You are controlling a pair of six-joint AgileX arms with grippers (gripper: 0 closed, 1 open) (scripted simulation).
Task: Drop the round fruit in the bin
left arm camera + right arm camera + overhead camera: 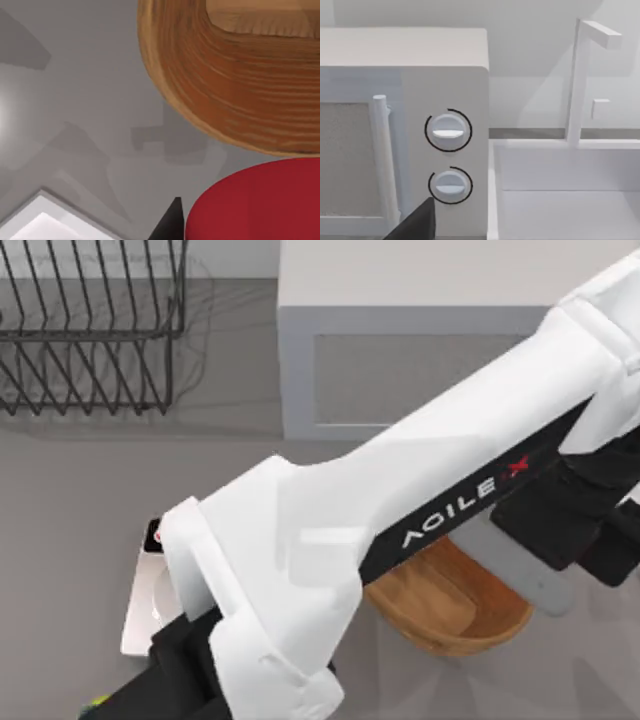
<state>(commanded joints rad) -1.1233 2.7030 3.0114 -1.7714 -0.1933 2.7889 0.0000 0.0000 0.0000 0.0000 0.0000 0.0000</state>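
The round fruit [257,200] looms large and red in the left wrist view, sitting just short of the bin's [225,100] ribbed brown outer wall, with grey table between the two. It appears to be held at the left gripper, since it sits right at the camera beside a dark finger tip [170,222], but whether those fingers are clamped on it cannot be told for sure. From the top view a long white arm reaches across the scene from the upper right toward the lower left, covering most of the bin [455,605], whose wooden rim and lighter floor peek out beneath it. Beside the bin, on its left past the arm, lies the white scale [145,595], and well beyond the bin stands the grey wire rack [95,330]. The right wrist view faces a white microwave [445,130] with two dials and a white sink basin [570,190] — nowhere near the bin — and the state of that gripper's fingers cannot be told either. The step in hand looks like the carry. Next, the fruit needs to travel on over the near rim until it hangs above the bin's flat base, and only then be released.
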